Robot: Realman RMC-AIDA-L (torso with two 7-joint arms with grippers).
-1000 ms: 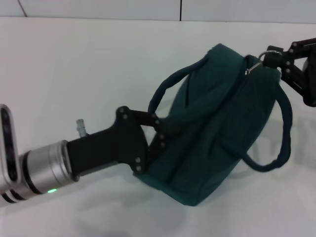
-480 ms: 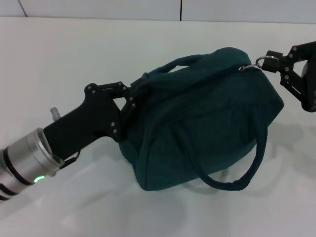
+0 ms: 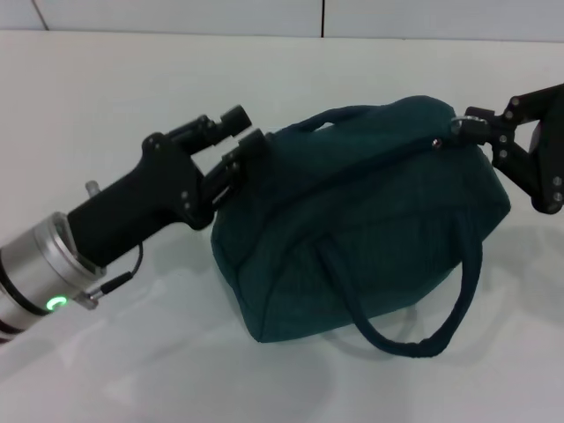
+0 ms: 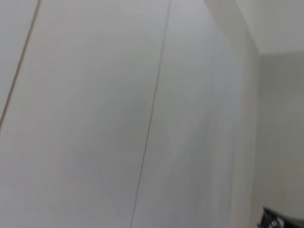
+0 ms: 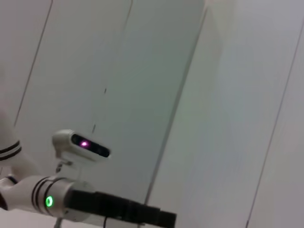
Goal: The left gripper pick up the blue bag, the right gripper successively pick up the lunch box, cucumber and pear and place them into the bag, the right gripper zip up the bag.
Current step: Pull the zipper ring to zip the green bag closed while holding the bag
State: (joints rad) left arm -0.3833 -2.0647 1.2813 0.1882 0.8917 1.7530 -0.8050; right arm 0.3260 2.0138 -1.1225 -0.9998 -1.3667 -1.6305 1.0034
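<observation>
While the left end effector (image 3: 236, 152) opens beside the blue bag (image 3: 352, 220), the right end effector (image 3: 480, 128) pinches its zip.

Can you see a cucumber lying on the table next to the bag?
No, only the blue bag lies there, with the left gripper and right gripper at its ends.

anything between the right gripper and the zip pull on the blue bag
Nothing visible. In the head view the right gripper is already at the ring pull on the blue bag, while the left gripper is at the bag's opposite end.
</observation>
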